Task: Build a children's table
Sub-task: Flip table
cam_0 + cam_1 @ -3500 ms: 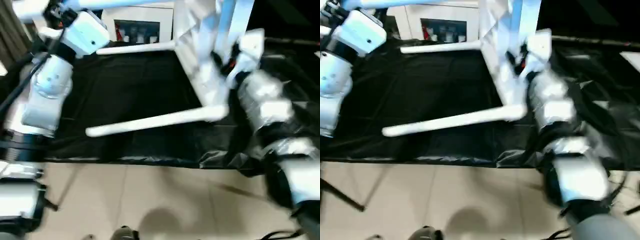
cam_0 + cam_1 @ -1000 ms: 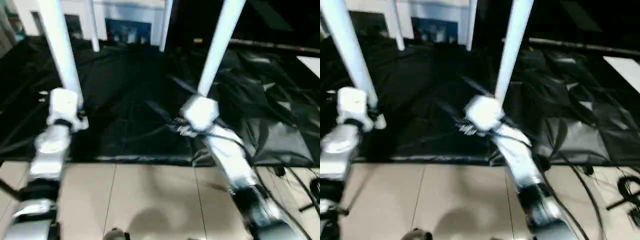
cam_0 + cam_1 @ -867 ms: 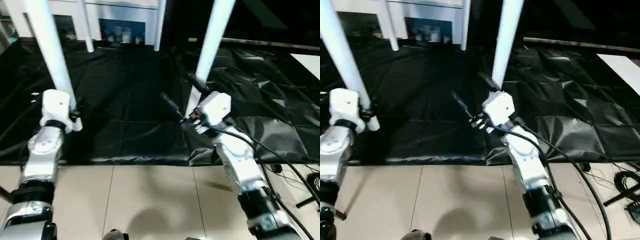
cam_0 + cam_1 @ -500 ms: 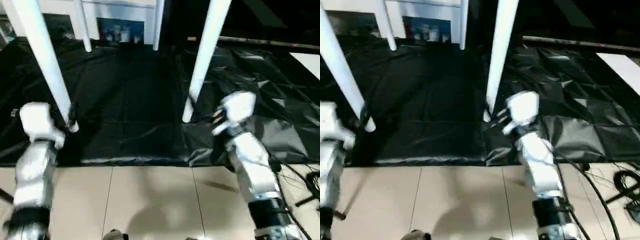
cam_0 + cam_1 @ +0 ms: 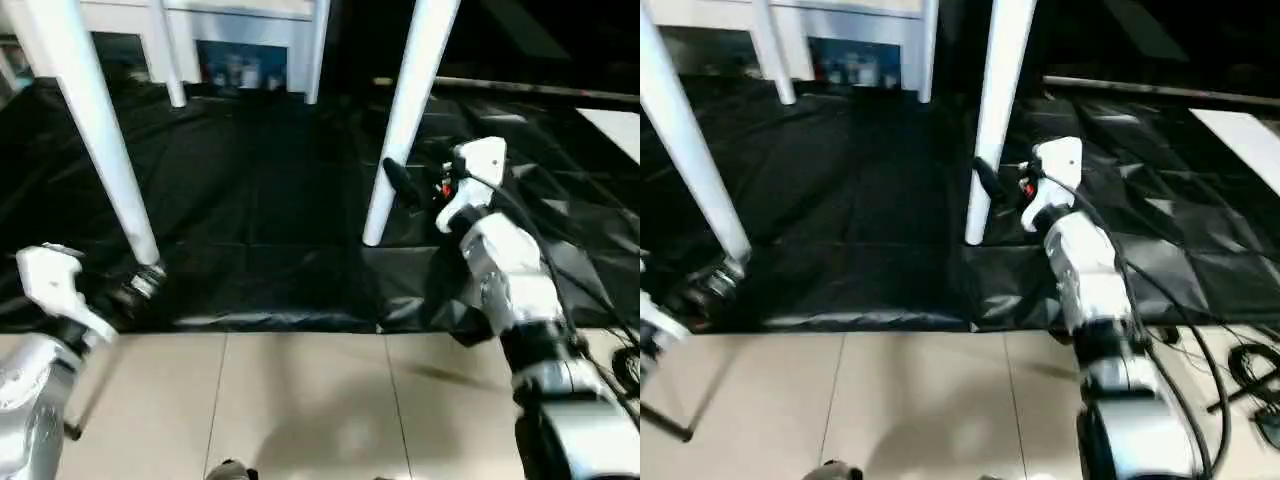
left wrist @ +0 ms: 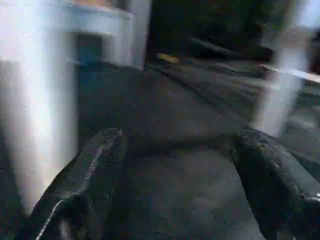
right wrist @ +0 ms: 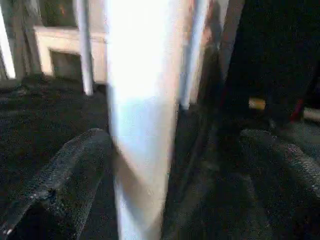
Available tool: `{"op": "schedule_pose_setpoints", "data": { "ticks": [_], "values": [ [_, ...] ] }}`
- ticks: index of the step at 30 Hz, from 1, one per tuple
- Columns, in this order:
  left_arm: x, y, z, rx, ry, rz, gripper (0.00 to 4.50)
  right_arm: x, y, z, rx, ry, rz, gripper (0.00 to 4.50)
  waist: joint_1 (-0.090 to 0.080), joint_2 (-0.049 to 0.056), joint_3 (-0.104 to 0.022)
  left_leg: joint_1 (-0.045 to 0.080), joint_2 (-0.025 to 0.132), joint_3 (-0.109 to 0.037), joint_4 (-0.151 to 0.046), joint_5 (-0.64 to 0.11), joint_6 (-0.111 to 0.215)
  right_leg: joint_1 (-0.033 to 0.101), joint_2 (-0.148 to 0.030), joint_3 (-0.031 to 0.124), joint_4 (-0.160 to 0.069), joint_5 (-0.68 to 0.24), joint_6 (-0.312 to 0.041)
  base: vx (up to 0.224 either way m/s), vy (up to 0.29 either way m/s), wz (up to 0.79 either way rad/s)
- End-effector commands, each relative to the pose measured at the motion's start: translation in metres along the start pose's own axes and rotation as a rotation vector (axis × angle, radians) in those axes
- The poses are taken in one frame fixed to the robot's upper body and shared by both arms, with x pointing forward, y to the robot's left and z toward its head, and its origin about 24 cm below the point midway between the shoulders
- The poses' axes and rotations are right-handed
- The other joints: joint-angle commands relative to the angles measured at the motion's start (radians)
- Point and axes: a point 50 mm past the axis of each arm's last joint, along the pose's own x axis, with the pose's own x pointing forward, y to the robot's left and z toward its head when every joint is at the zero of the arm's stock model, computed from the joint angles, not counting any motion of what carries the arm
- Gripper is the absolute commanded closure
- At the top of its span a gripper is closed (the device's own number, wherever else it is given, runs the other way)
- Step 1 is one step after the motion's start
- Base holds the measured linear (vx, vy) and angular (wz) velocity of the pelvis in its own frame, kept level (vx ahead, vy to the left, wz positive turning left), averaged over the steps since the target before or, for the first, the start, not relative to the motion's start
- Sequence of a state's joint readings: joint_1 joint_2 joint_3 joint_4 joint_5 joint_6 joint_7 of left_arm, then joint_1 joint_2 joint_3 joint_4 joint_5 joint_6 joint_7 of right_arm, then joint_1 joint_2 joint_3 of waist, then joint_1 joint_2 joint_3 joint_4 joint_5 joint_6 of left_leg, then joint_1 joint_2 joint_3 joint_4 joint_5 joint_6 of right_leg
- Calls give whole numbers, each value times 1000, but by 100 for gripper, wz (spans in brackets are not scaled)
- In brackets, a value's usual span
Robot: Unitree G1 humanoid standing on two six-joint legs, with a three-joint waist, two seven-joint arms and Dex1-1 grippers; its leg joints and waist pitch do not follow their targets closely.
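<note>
Head view: the children's white plastic table stands on four tapered legs (image 5: 408,120) on black sheeting (image 5: 250,200). The right gripper (image 5: 415,185) reaches centre-frame, open beside one leg; the left gripper (image 5: 135,290), lower left, hangs open by another leg (image 5: 95,130).

Right wrist view: black fingers (image 7: 60,170) spread around that leg (image 7: 142,125), with open sheeting behind.

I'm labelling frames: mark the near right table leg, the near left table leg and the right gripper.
near right table leg (image 5: 400,150), left eye view, mid shaft
near left table leg (image 5: 100,140), left eye view, mid shaft
right gripper (image 7: 170,165), right wrist view, between fingertips

Test room: black floor sheet (image 5: 260,200), cables (image 5: 1240,370).
</note>
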State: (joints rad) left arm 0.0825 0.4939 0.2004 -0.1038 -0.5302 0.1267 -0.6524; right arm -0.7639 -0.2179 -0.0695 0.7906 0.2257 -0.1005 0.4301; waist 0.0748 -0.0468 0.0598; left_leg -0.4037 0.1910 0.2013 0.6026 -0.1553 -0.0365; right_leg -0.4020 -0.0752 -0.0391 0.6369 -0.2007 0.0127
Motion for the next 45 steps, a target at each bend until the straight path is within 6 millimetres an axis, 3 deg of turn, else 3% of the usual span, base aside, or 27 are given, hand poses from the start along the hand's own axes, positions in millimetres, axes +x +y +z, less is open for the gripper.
{"op": "schedule_pose_setpoints", "data": {
  "ticks": [1,2,6,7,9,14,15,18,24,28,29,32,36,37,39,40,41,43,45],
  "values": [
    [2,-18,3,-49,28,-107,65,4,-7,0,-14,41,31,4,1,20,-59,45,41,-22,-85,-425,-78,9,-52,40,-82,-254,-185,0,0,0],
    [2,-19,3,-50,29,-108,65,4,-7,0,-14,42,33,4,0,21,-61,40,41,-24,-84,-419,-78,15,-54,39,-77,-250,-191,0,0,0],
    [3,-25,6,-56,39,-142,65,8,4,-4,52,78,231,4,7,23,-61,40,40,-22,-84,-402,-64,19,-50,40,-81,-237,-183,0,0,0],
    [6,-27,7,-64,37,-145,65,7,11,-6,57,90,330,4,10,25,-62,40,41,-22,-83,-395,-62,20,-51,40,-81,-227,-186,0,0,0],
    [6,-28,7,-65,37,-146,65,7,11,-7,57,91,335,4,11,30,-62,40,42,-23,-85,-389,-64,20,-50,38,-79,-212,-193,0,0,0],
    [20,-36,7,-35,23,-152,65,1,26,-23,71,171,545,4,14,42,-64,44,44,-25,-84,-406,-69,22,-52,36,-76,-198,-217,0,0,0],
    [21,-36,7,-33,23,-152,65,0,27,-24,62,176,561,4,13,38,-65,41,44,-25,-84,-402,-67,26,-52,35,-76,-193,-220,0,0,0],
    [23,-36,8,-30,22,-151,65,-4,29,-28,52,187,597,4,14,40,-65,40,42,-24,-81,-379,-56,27,-52,35,-75,-177,-232,0,0,0],
    [34,-38,11,-26,-16,-116,65,-6,15,-25,58,110,450,4,18,50,-64,44,43,-24,-79,-391,-60,23,-55,35,-78,-213,-241,0,0,0],
    [43,-36,11,10,-36,31,65,-24,23,-26,73,31,561,4,23,48,-65,40,46,-26,-82,-369,-40,31,-50,36,-82,-180,-206,0,0,0],
    [44,-36,10,14,-31,45,65,-25,24,-26,78,24,562,4,23,41,-66,40,46,-26,-81,-355,-35,32,-50,37,-81,-164,-199,0,0,0],
    [48,-35,9,60,-23,160,65,-42,23,-25,105,-45,465,4,26,38,-66,35,45,-29,-84,-311,-24,37,-51,36,-82,-152,-181,0,0,0],
    [48,-32,9,117,11,391,65,-73,36,-19,146,-152,307,4,28,40,-66,40,47,-32,-87,-347,-40,28,-53,37,-90,-223,-133,0,0,0],
    [48,-32,8,209,54,439,65,-85,40,-18,153,-181,168,4,22,37,-65,35,44,-33,-90,-357,-42,30,-53,35,-95,-258,-126,0,0,0],
    [48,-33,7,236,72,439,65,-88,38,-18,126,-187,83,4,17,39,-60,38,43,-33,-92,-382,-52,17,-52,38,-102,-308,-104,0,0,0],
    [47,-35,6,251,65,444,65,-92,33,-20,133,-179,-29,4,13,38,-59,36,40,-37,-94,-399,-61,19,-54,35,-107,-364,-94,0,0,0],
    [45,-36,4,234,58,468,65,-96,28,-28,121,-132,-133,4,12,43,-57,39,41,-37,-95,-408,-68,14,-55,37,-110,-384,-89,0,0,0],
    [43,-37,1,220,50,501,65,-102,32,-35,68,-77,-137,4,9,42,-55,46,39,-38,-93,-466,-86,7,-52,36,-119,-437,-73,0,0,0],
    [41,-36,2,215,29,514,65,-103,36,-39,23,-52,-114,4,8,41,-55,42,38,-40,-94,-474,-86,9,-52,36,-121,-434,-65,0,0,0]
  ]
}}
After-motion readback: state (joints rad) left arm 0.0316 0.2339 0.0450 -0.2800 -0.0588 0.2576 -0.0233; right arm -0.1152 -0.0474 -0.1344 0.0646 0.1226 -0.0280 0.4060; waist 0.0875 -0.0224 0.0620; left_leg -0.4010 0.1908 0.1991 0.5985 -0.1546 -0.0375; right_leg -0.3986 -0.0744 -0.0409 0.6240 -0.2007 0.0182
